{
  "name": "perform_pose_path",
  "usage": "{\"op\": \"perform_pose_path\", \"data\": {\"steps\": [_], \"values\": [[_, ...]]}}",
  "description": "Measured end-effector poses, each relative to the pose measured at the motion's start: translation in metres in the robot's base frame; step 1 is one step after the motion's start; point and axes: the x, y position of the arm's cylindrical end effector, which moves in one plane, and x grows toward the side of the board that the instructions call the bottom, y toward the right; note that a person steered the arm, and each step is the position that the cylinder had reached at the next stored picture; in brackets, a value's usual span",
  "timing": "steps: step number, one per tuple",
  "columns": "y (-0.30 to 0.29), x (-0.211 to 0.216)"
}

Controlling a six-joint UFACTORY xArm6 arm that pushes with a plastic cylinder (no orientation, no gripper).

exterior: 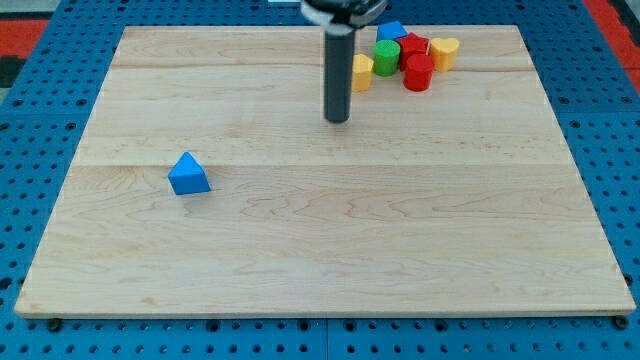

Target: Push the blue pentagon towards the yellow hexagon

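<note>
A blue pentagon block (pixel 188 174) lies alone on the wooden board (pixel 320 250) at the view's left. A yellow hexagon block (pixel 361 72) sits near the view's top, partly hidden behind my rod, at the left edge of a cluster of blocks. My tip (pixel 338 119) rests on the board just below and to the left of the yellow hexagon, far to the right of and above the blue pentagon.
The cluster at the view's top holds a green cylinder (pixel 387 56), a second blue block (pixel 392 32), a red cylinder (pixel 418 72), another red block (pixel 413 46) and a yellow block (pixel 444 51). Blue pegboard (pixel 30 120) surrounds the board.
</note>
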Motion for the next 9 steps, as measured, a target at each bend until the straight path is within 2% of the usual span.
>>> {"op": "perform_pose_path", "data": {"steps": [2, 4, 5, 6, 7, 9], "values": [[-0.099, 0.1], [-0.202, 0.166], [-0.254, 0.176], [-0.277, 0.15], [-0.242, 0.114], [-0.116, 0.064]]}}
